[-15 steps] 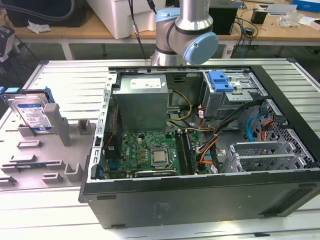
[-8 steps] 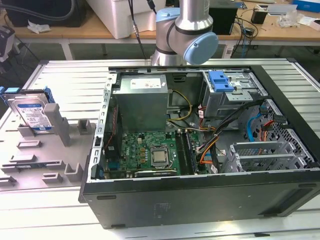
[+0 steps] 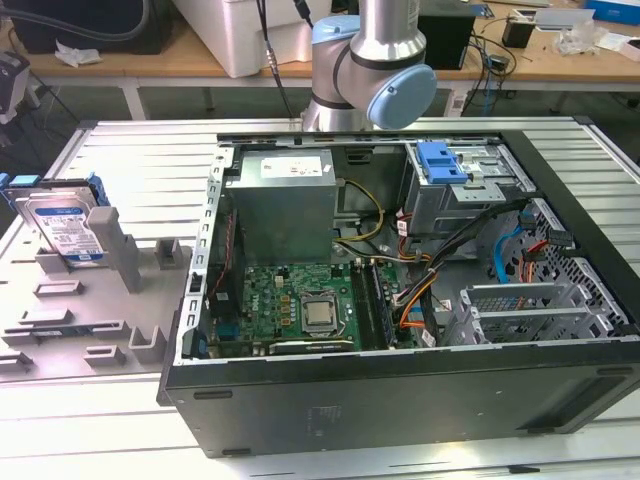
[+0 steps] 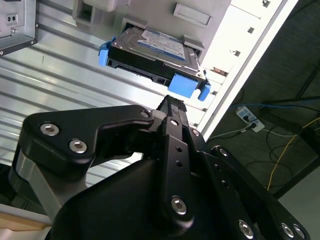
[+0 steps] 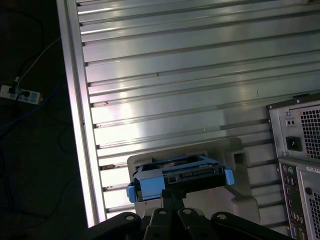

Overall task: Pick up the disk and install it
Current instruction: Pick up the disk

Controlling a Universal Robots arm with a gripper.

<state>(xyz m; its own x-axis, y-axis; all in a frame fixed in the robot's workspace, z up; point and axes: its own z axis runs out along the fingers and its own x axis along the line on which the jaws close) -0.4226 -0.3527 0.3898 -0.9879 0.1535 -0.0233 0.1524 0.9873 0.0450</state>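
The disk [image 3: 65, 225], silver with a white-and-blue label and a blue frame, stands tilted on edge in a grey fixture [image 3: 120, 255] at the exterior view's left, on the ribbed metal table. In both wrist views it lies ahead of my black gripper [image 4: 172, 103] [image 5: 173, 195], close to the fingertips. There the disk [image 4: 155, 45] [image 5: 180, 175] shows its connector edge and blue end tabs. The gripper is shut with nothing in it. The arm's silver and blue joints [image 3: 385, 75] rise behind the open computer case [image 3: 400, 400].
Inside the case a drive cage with a blue tab [image 3: 445, 160] sits at the back right, beside the grey power supply [image 3: 285, 200], the motherboard [image 3: 300, 305] and loose cables. The table edge [image 5: 75, 125] runs close to the fixture, with a power strip [image 5: 20, 94] on the floor.
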